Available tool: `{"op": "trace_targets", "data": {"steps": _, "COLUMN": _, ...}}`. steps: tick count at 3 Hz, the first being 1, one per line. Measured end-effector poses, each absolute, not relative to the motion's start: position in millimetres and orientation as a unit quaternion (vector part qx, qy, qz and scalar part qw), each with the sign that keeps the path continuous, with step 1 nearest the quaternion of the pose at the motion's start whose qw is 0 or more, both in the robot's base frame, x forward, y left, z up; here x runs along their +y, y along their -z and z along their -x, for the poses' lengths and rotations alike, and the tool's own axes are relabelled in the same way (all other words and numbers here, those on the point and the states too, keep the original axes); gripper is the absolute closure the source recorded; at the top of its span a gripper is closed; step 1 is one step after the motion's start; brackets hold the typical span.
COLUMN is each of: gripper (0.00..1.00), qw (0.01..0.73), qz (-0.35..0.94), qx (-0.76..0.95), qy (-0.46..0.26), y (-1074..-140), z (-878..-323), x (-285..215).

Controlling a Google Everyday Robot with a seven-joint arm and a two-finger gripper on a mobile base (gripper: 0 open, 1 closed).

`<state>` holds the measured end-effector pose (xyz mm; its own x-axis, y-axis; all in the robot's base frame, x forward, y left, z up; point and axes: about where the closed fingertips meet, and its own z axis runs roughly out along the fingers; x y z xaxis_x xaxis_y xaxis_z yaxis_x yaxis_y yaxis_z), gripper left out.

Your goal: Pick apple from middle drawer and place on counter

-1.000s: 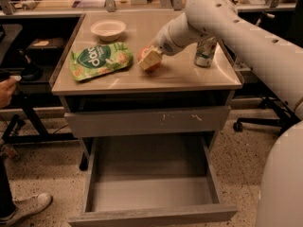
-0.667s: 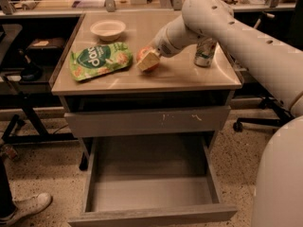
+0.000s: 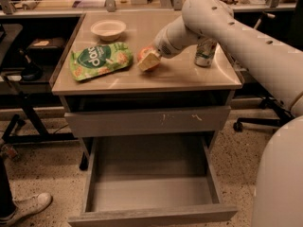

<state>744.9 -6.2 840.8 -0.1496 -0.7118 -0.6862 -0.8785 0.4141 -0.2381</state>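
The apple (image 3: 143, 54) is small and red-orange and sits low over the beige counter (image 3: 180, 77), just right of the green bag. My gripper (image 3: 147, 60) is around it, its pale fingers (image 3: 150, 62) opening at the apple's front and side. The arm reaches in from the upper right. The middle drawer (image 3: 151, 176) is pulled out below, its grey floor bare. Whether the apple touches the counter I cannot tell.
A green snack bag (image 3: 99, 59) lies on the counter's left part, a white bowl (image 3: 108, 29) behind it. A soda can (image 3: 205, 52) stands at the right behind the arm. A grey drawer front with white scratches (image 3: 147, 121) is shut. A shoe (image 3: 26, 208) is on the floor at left.
My gripper has partly opened around the apple.
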Motion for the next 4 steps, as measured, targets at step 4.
{"op": "trace_targets", "data": {"steps": 4, "gripper": 0.00, "qw": 0.380, "qz": 0.530, "qx": 0.750, "qy": -0.110, "y": -840.6, "z": -744.9, "x": -6.1}}
